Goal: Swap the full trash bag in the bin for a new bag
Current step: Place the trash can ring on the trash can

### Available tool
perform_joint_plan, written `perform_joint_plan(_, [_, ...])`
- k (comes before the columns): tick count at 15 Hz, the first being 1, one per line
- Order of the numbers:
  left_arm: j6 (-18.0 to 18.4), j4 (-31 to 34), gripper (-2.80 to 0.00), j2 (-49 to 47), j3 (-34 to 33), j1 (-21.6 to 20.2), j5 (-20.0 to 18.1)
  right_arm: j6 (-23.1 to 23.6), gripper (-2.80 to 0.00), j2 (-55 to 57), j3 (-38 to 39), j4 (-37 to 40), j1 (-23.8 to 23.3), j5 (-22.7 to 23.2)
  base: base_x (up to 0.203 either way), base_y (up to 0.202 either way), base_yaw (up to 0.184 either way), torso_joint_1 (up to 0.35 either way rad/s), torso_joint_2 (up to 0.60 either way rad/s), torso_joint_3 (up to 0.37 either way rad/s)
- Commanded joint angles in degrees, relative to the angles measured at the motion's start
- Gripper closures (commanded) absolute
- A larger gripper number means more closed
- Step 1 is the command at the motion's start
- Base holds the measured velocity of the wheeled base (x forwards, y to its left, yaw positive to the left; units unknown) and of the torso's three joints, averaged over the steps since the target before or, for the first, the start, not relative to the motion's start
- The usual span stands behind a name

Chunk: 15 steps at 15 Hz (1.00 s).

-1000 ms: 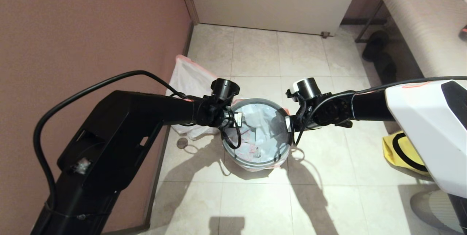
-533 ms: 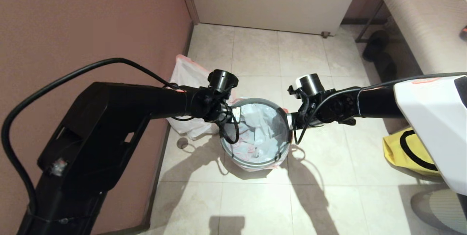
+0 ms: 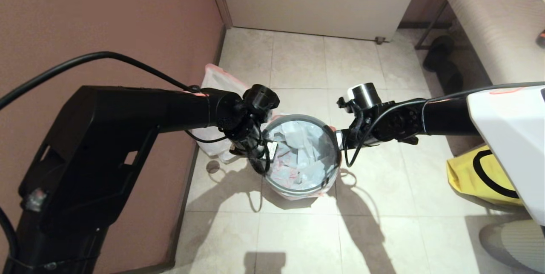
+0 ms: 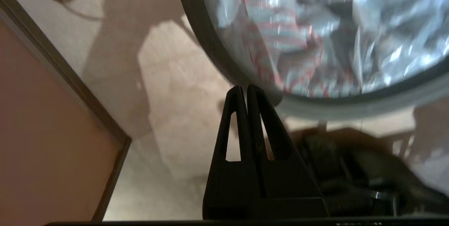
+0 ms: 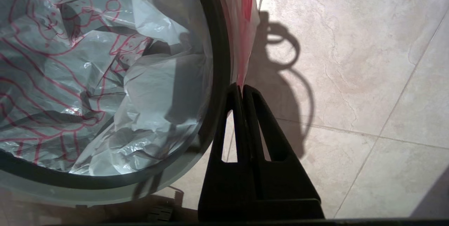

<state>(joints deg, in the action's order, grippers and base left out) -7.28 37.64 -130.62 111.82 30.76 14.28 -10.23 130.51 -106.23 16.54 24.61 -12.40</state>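
Left hand [image 4: 247,89] has rolled beside the bin [image 3: 267,180], fingers together; right hand [image 5: 242,87] pinches the pink edge of the bag lining the bin.

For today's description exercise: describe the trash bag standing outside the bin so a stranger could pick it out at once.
Start at the reddish-brown wall on the robot's left. At its foot, beside the round bin, stands the full trash bag: white, translucent, pink-edged. Unlike the red-printed new bag lining the bin, it stands on the floor tiles.
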Motion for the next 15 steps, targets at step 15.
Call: perform_joint_plan(15, [4.52, 5.59, 0.0, -1.74, 0.06, -0.27, 4.47, 0.12, 0.0, 1.24, -0.21, 0.08, -0.35, 0.97, 0.0, 0.0, 0.0, 0.0, 0.0, 0.0])
